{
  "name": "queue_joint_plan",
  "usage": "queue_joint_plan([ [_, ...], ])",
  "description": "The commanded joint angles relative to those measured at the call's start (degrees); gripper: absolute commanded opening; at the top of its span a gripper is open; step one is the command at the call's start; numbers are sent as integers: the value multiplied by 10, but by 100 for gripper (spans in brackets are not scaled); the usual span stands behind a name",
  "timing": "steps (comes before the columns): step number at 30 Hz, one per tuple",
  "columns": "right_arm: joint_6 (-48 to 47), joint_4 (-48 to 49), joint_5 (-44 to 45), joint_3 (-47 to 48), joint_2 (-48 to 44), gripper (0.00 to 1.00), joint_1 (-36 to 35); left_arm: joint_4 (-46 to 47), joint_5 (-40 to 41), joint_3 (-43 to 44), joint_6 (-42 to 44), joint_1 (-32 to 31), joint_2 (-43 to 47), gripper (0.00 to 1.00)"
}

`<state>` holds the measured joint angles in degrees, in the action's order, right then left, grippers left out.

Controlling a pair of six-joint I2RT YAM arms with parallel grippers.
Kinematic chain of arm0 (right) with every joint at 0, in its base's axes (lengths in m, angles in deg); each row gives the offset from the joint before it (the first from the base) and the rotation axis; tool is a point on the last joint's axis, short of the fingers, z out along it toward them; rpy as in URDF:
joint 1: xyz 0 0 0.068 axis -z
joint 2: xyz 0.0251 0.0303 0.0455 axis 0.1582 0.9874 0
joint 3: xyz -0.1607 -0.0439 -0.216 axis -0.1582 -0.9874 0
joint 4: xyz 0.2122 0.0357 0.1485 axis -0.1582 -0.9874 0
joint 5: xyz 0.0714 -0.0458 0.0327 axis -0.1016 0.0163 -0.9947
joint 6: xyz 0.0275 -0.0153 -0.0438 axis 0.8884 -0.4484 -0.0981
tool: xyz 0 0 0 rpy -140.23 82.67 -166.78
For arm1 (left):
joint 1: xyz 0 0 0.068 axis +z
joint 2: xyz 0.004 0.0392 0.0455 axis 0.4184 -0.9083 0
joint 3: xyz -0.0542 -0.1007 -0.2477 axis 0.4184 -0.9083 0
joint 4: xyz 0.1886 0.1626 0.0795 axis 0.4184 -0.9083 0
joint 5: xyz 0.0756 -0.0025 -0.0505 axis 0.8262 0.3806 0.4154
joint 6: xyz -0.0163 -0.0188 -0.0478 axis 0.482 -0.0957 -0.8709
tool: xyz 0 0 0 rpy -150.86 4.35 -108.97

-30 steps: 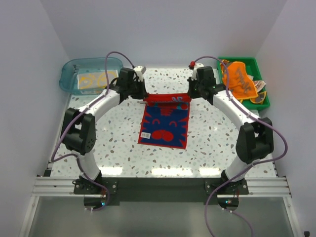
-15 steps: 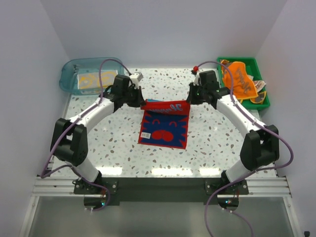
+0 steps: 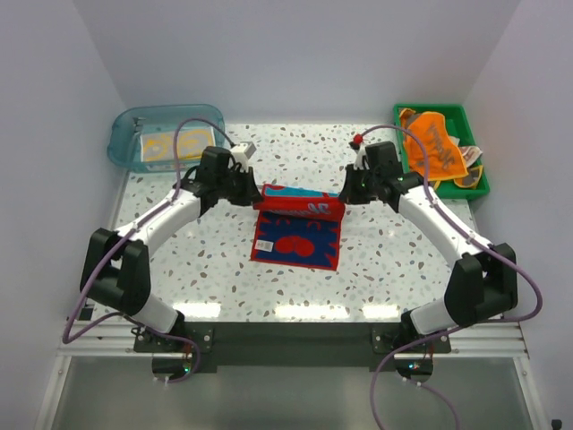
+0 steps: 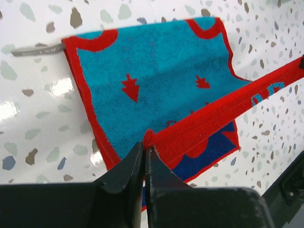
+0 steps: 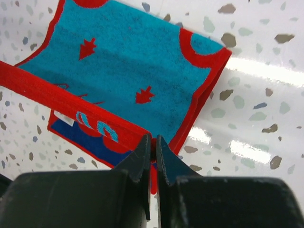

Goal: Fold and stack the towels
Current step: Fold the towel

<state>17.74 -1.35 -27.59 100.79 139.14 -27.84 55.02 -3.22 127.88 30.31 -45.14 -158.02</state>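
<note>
- The teal towel with red trim lies in the middle of the table. Its far edge is raised and brought over the near part, so the cloth is partly doubled.
- The left gripper has its fingers pressed together on the far-left corner of this towel, on the red border. The right gripper pinches the far-right corner in the same way.
- In both wrist views the red border runs tight and straight from the fingertips, above the flat teal part.
- Both arms reach forward and bend inward, with the elbows out toward the left and right edges and the wrists low over the table.
- An orange towel hangs over the green tray at the far-right corner. A cream towel with yellow print lies in the blue tub at the far-left corner.
- The table is white with dark speckles, and plain pale walls stand on three sides.
- Speckled surface shows to the left and right of the teal towel, and between it and the near edge.
</note>
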Motion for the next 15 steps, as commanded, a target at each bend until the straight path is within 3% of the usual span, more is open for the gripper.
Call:
queue_joint_plan([
  [1,3,-16,53,-36,-24,0,16,-20,54,-40,9,15,13,0],
  [15,9,18,56,-100,-20,0,16,32,59,-141,-5,2,15,0],
])
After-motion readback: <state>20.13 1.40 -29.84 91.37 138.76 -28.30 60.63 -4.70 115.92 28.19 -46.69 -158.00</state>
